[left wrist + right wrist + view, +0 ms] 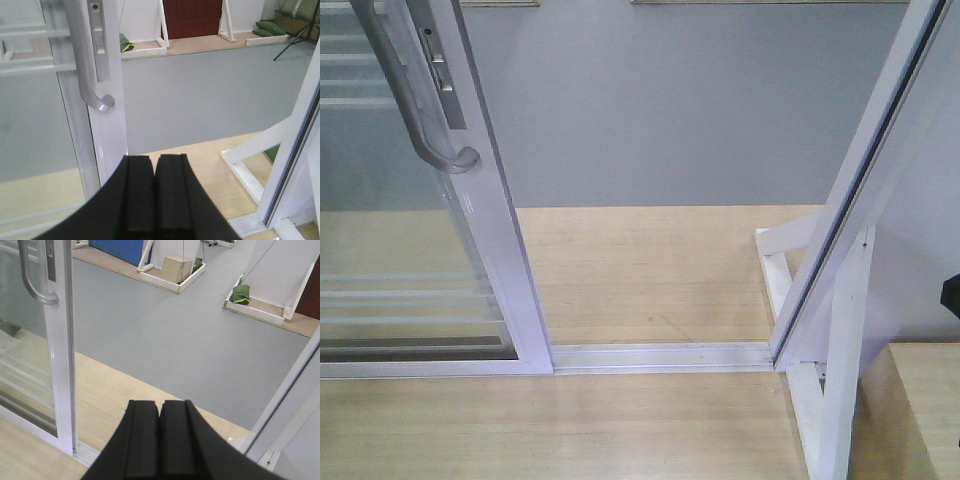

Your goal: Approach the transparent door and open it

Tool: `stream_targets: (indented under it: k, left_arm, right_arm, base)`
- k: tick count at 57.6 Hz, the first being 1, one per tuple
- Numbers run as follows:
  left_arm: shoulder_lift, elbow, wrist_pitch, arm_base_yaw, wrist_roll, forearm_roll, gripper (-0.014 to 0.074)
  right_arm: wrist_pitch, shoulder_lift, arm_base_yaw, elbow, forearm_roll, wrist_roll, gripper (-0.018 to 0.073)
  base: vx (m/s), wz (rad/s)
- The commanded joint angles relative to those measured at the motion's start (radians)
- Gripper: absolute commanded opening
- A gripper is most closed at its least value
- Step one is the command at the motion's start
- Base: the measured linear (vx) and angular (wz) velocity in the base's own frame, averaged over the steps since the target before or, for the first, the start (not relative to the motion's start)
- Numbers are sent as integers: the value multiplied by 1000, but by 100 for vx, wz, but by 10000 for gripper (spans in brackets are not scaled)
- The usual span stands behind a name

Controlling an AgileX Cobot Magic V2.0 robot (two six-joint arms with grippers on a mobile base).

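Note:
The transparent door (pixel 490 230) stands at the left, a glass panel with thin white bars in a glossy white frame, slid aside so a gap lies between it and the frame post (pixel 850 200) on the right. Its curved grey handle (pixel 415 100) hangs on the frame's edge, also seen as the handle (pixel 87 75) in the left wrist view and the handle (pixel 32 282) in the right wrist view. My left gripper (pixel 154 159) is shut and empty, right of and below the door frame (pixel 107 125). My right gripper (pixel 160 404) is shut and empty, facing the gap.
A white floor track (pixel 660 356) runs across the wooden threshold. Beyond lies grey floor (pixel 660 110). White braced stands (pixel 820 400) sit right of the post. Farther off are a cardboard box (pixel 177 267), green bags (pixel 241 294) and a tripod leg (pixel 295 40).

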Motion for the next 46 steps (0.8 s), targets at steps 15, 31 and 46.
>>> stream_targets:
  k: [15, 31, 46]
  left_arm:
    - [-165, 255, -271, 90, -2, -29, 4]
    - [-183, 252, -200, 161, 1, -34, 4]
    - [-183, 252, -200, 161, 1, -36, 4]
  right_arm:
    - [-74, 9, -4, -27, -1, 2, 0]
    - [-74, 9, -4, -27, -1, 2, 0]
    - [-74, 9, -4, -27, -1, 2, 0]
  base:
    - [0, 0]
    - [0, 0]
    - [0, 0]
